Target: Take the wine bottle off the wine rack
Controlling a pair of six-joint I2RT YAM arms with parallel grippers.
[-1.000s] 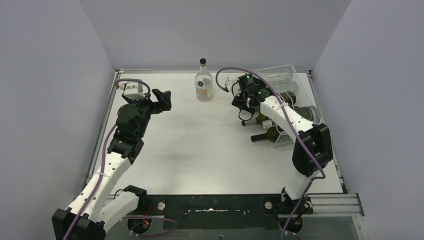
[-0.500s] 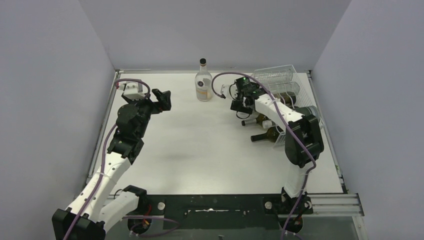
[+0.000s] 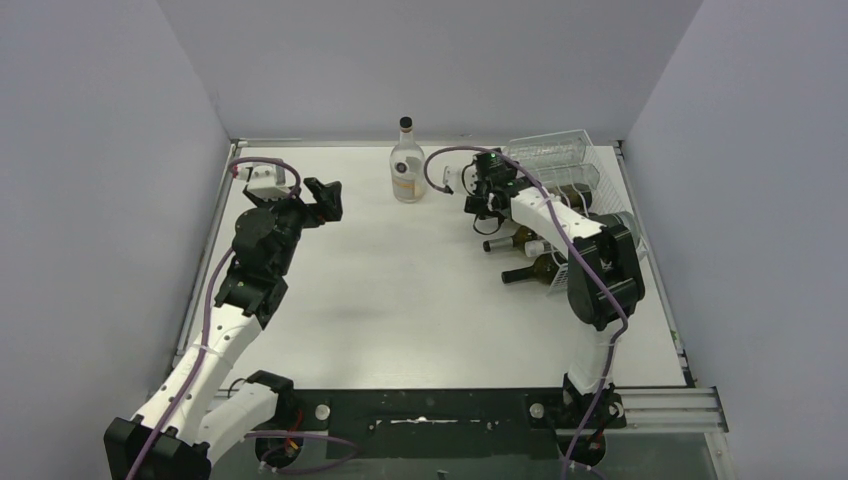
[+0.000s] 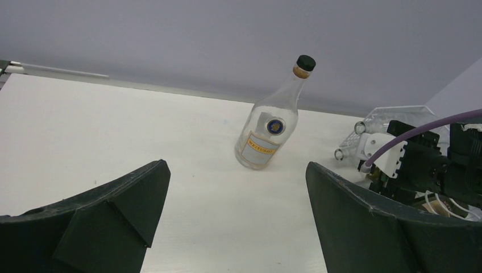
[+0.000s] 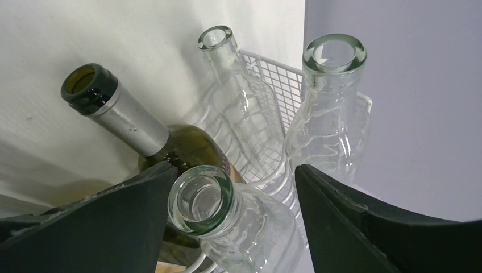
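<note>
Top external view: my left gripper (image 3: 325, 198) is at the upper left of the frame. My right gripper (image 3: 480, 195) is at the upper right, at the open side of the wine rack (image 3: 588, 150).
Wine rack: it is white wire and sits on the table (image 3: 400, 300) at the upper right. Bottles lie in it with their necks pointing to the left of the frame.
Left gripper: my fingers are wide apart and hold nothing.
Standing bottle (image 4: 267, 133): it is clear glass with a black cap and a label. It stands on the table in the middle of the left wrist view, well away from my fingers.
Right gripper: my fingers are apart. In the right wrist view the mouth of a clear wine bottle (image 5: 202, 199) sits between them, low in the frame. It is very close to the finger (image 5: 102, 227) on the left of the frame, and I cannot tell if they touch. There is a gap to the other finger (image 5: 369, 227).
Clear wine bottle: it lies in the rack with its open mouth facing my camera.
Green wine bottle (image 5: 125, 122): it has a silver wrap on its neck and no cap. It lies just beside the clear one, on the left of the frame.
Other clear bottles: one (image 5: 224, 57) is at the top middle and one (image 5: 332, 85) is at the upper right. Both are in the rack with open mouths.
</note>
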